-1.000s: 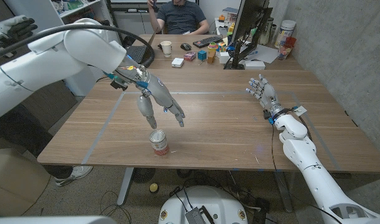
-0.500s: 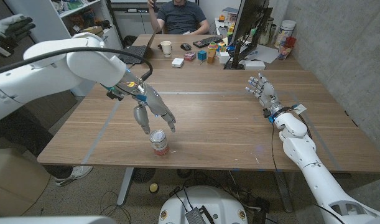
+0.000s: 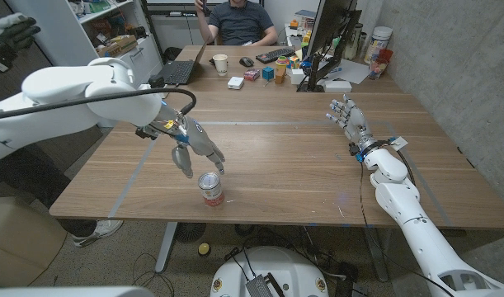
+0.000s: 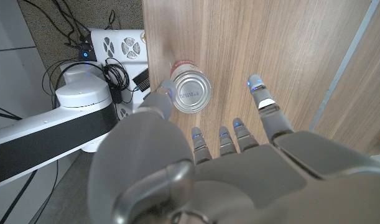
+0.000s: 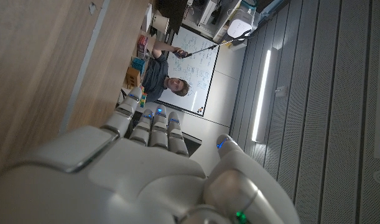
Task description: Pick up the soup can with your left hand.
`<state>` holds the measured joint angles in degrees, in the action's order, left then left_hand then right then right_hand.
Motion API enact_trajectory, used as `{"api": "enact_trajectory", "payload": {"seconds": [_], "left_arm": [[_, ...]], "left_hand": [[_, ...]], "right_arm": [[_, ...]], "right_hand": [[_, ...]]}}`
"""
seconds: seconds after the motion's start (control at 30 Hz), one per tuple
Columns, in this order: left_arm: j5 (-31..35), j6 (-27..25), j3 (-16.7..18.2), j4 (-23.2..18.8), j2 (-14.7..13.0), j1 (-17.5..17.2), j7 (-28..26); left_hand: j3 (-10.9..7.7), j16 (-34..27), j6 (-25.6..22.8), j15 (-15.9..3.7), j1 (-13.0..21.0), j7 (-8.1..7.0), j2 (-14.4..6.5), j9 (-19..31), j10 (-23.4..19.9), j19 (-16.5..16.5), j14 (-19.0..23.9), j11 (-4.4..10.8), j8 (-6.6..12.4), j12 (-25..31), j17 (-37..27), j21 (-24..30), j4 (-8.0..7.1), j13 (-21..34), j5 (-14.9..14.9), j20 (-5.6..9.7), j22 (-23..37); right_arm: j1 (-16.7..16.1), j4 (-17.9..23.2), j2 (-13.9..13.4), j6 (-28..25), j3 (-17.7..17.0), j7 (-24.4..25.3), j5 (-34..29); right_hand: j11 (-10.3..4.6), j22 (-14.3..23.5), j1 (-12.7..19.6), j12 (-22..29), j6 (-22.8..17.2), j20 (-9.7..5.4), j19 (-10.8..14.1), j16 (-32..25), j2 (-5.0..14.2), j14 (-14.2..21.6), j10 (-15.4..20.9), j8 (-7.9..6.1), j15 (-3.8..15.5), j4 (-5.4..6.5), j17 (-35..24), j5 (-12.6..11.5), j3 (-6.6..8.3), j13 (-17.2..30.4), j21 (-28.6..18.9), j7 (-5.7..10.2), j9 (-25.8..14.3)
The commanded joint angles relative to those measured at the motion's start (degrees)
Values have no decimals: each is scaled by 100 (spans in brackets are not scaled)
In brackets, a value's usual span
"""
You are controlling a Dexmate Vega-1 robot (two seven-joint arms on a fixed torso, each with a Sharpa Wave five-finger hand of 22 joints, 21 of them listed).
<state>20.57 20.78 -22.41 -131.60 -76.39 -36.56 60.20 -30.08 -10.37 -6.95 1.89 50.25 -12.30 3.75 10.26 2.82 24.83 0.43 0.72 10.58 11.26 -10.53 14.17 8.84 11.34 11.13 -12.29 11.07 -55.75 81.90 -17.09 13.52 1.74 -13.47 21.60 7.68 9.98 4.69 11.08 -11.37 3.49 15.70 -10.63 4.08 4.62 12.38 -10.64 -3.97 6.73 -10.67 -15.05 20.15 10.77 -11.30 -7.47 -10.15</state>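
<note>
The soup can [image 3: 210, 189] stands upright near the table's front edge, silver lid up, with a red and white label. My left hand [image 3: 196, 146] hovers just behind and above it, fingers spread and pointing down toward the can, holding nothing. In the left wrist view the can's lid [image 4: 190, 92] lies just beyond my fingertips [image 4: 222, 135], with the thumb close beside it. My right hand [image 3: 349, 120] stands on the right side of the table, fingers apart and empty, far from the can.
The table's front edge [image 3: 260, 223] runs just in front of the can. At the far side are a paper cup [image 3: 221, 63], a laptop [image 3: 179, 71], small boxes, a monitor [image 3: 327, 37] and a seated person [image 3: 235, 21].
My left hand has drawn back toward my left and lowered, its fingers now closer to the can. The can and my right hand have not moved.
</note>
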Motion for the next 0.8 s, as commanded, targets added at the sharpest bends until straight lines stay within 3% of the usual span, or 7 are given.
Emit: {"api": "enact_trajectory", "payload": {"seconds": [0.03,0.8], "left_arm": [[306,137,285,108,-154,-578,-642],[541,-50,361,86,-197,-1114,-982]], "left_hand": [[66,-39,12,-18,68,-23,-27,31,46,-27,-44,28,33,22,-29,-20,-16,17,6,-10,17],[222,-60,66,-86,101,-26,-74,33,82,98,-30,40,21,45,-26,8,-53,19,3,-7,20]], "right_arm": [[-113,231,-92,14,23,120,-45],[-207,333,-197,-19,47,64,16]], "right_hand": [[-7,12,-20,33,-7,22,31,-38,-12,46,47,-17,-20,-11,-4,-41,-19,26,-36,-36,-17],[16,12,-25,42,-33,35,33,-37,-29,65,80,-27,-48,-23,1,-63,-37,26,-33,-50,-16]]}}
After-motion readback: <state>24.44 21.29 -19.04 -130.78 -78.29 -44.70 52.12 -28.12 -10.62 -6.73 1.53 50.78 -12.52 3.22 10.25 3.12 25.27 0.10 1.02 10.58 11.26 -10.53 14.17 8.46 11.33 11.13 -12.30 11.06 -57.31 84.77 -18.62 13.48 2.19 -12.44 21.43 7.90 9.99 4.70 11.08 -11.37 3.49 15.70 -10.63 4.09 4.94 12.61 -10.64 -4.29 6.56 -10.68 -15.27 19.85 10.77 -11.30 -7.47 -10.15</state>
